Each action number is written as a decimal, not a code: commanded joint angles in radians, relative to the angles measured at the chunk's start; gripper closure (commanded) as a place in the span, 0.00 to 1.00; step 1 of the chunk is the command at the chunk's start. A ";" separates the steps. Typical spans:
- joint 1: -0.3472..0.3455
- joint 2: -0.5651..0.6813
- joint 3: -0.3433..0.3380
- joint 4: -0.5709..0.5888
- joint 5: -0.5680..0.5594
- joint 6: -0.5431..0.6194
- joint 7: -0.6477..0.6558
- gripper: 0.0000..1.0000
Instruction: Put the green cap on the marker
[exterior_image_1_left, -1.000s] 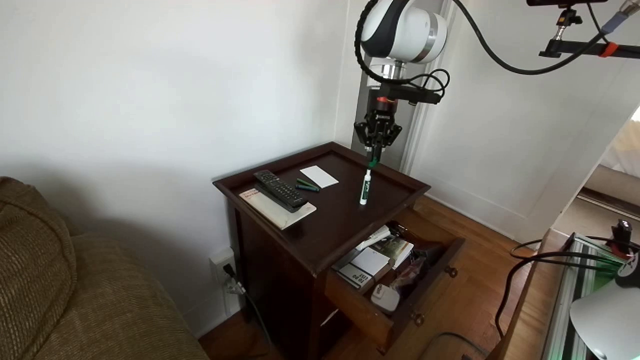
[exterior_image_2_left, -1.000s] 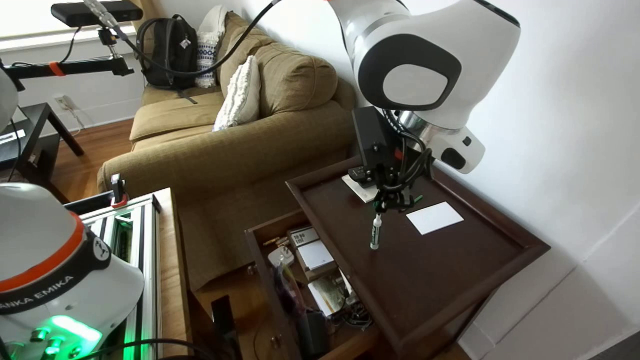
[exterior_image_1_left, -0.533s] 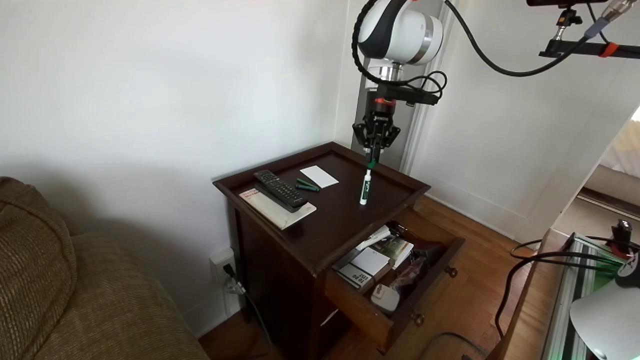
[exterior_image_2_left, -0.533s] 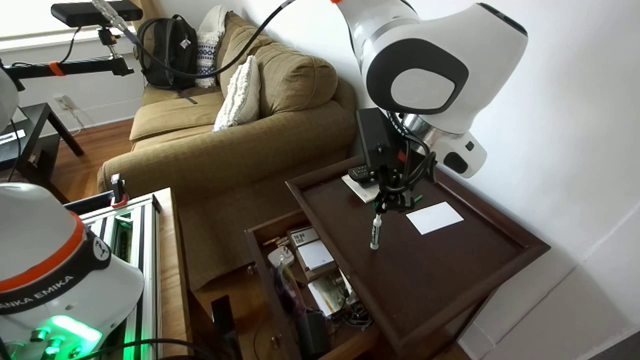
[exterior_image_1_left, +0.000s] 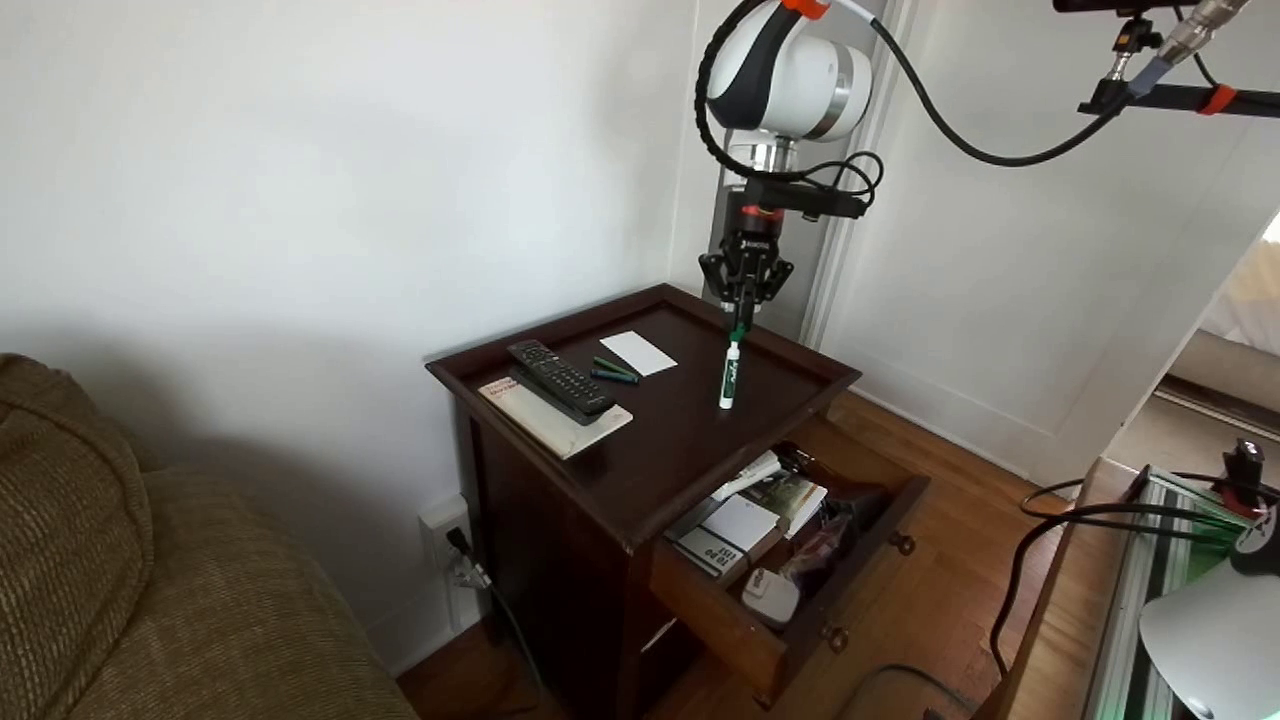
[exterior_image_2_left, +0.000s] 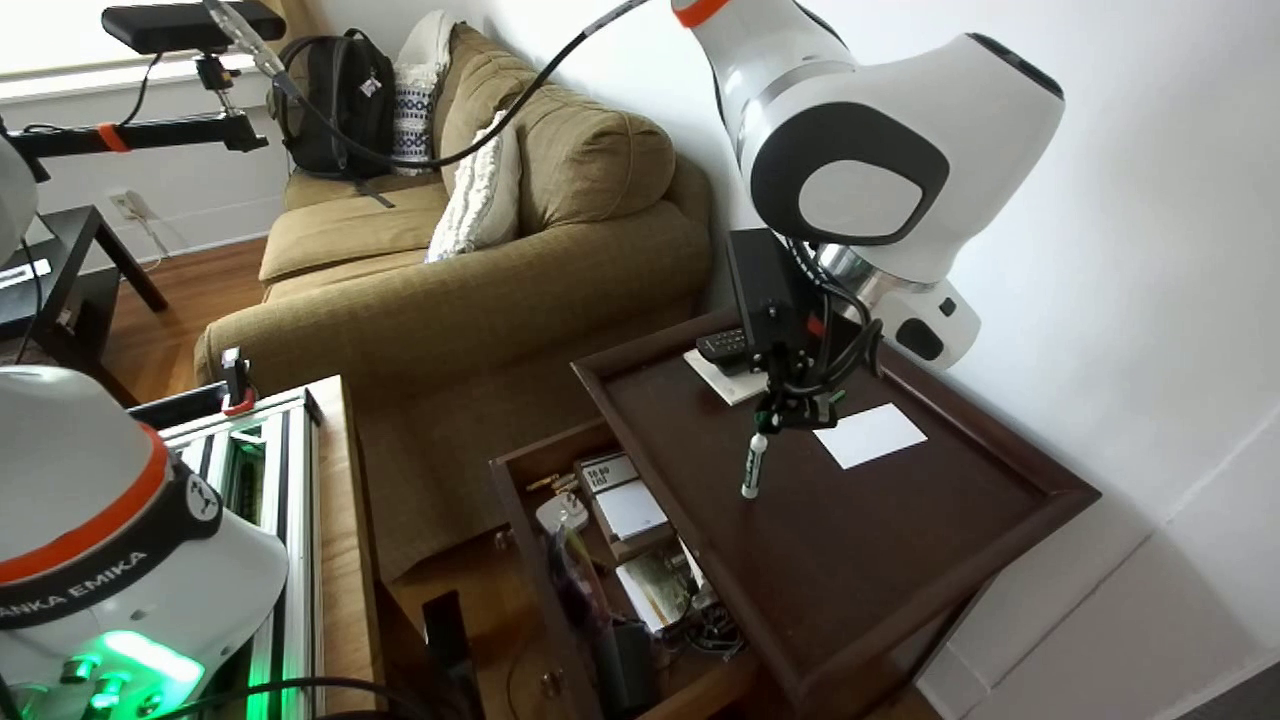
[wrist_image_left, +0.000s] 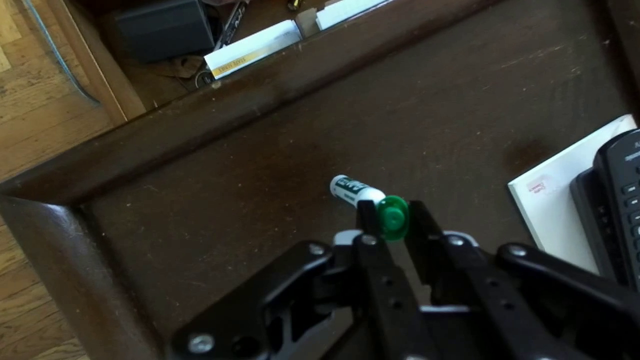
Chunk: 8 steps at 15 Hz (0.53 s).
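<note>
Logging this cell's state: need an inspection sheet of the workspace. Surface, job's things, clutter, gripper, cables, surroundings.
Surface: dark tabletop, raised rim, scratched.
Job's things: marker stands on end; cap at its tip, whether seated can't be told.
Clutter: remote over pale booklet; two greenish sticks; card.
Gripper: jaws closed on the cap.
Cables: black cable loops in the air.
Surroundings: open, filled drawer below the tabletop; sofa nearby.

In the wrist view, the green cap (wrist_image_left: 393, 218) hides the upper end of the marker (wrist_image_left: 353, 190); the right edge crops the remote (wrist_image_left: 620, 200). In an exterior view, the sofa (exterior_image_1_left: 220, 600) is cropped.
</note>
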 joint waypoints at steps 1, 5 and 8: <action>-0.012 0.042 0.006 0.045 0.019 -0.052 0.008 0.95; -0.009 0.066 0.003 0.068 0.015 -0.089 0.020 0.95; -0.005 0.080 -0.001 0.081 0.008 -0.096 0.032 0.95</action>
